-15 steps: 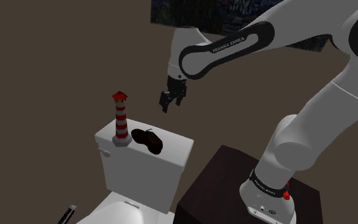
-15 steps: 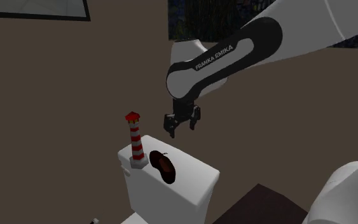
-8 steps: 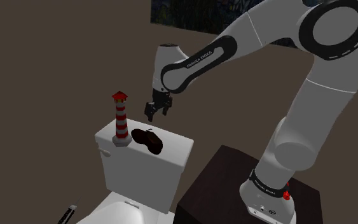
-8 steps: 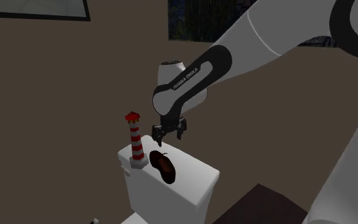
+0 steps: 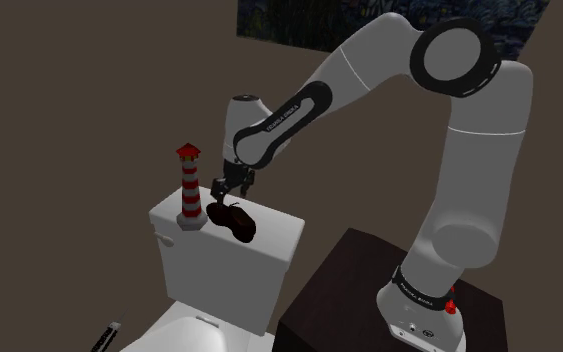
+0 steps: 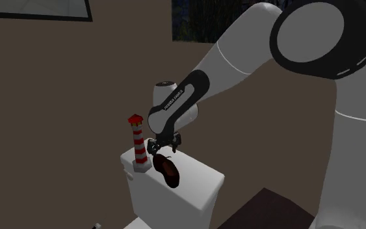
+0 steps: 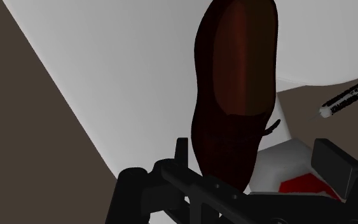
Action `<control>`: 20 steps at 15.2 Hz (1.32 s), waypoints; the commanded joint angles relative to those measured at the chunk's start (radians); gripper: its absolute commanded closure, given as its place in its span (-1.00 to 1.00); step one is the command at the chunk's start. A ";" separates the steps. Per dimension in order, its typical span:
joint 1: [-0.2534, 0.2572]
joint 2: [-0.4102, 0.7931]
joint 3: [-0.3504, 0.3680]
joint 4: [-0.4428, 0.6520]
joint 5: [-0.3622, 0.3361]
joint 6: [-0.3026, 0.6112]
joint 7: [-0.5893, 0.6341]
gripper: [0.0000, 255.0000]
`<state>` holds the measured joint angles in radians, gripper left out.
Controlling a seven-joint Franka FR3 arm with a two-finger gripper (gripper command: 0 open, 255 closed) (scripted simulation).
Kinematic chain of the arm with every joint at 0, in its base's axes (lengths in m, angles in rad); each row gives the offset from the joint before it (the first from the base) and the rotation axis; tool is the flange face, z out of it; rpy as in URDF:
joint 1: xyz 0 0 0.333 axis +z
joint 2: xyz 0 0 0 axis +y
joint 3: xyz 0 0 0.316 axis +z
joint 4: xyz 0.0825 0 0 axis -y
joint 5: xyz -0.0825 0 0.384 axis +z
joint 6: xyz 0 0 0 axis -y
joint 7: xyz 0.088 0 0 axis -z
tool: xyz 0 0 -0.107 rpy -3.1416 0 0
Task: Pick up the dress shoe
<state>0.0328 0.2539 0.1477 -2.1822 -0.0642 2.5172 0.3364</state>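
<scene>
Drops from well above the white toilet tank (image 5: 269,248) to just over the dress shoe (image 5: 239,224) within the last second, swinging toward the shoulder view's left and the red-and-white lighthouse (image 5: 189,188). Hangs there as a black gripper (image 5: 231,191) with fingers spread, straddling the shoe's end nearest the lighthouse without clasping it — nothing held yet. Leaves the dark brown shoe unmoved on the tank lid, just right of the lighthouse. Suggests the approach is nearly over: probably a little more descent, then a squeeze across the shoe — with some risk of knocking the lighthouse alongside.
</scene>
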 commanded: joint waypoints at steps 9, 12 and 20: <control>0.004 0.061 -0.008 -0.005 -0.016 0.066 0.010 1.00; 0.004 0.060 -0.008 -0.006 -0.016 0.066 0.010 1.00; 0.000 0.019 -0.002 -0.002 -0.004 0.021 0.002 1.00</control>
<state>0.0333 0.2848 0.1437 -2.1848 -0.0714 2.5503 0.3395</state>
